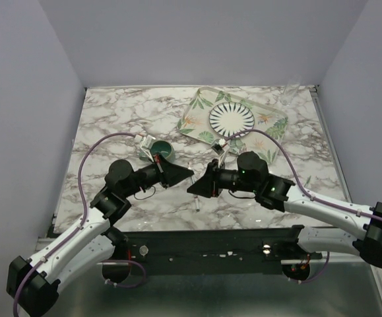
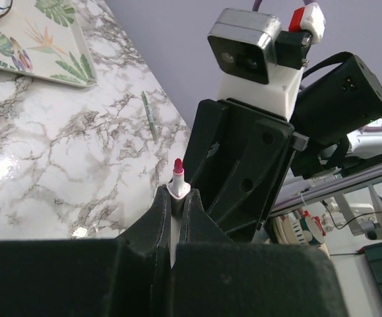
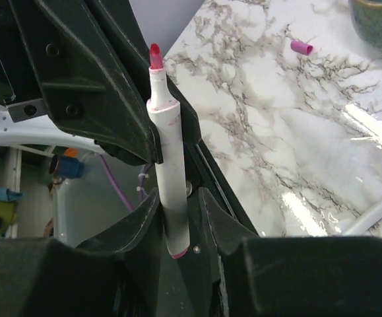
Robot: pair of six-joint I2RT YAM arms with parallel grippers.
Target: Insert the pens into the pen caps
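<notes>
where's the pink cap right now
In the right wrist view, the pink cap lies on its side on the marble table at the upper right, a little left of the green cup and not touching it.

1. A slim white pen [image 3: 169, 185] with a pink-red tip stands nearly upright, tip uppermost.
2. Its lower end sits between the black fingers of the right gripper [image 3: 177, 221], with a thin gap on the pen's right.
3. The left gripper [image 3: 166, 132] clamps the pen's upper part.
4. Well right of the pen, a small pink-purple tube cap [image 3: 301, 47] lies on the white marble counter [image 3: 276, 145], near a green-glazed cup [image 3: 379, 23].
</notes>
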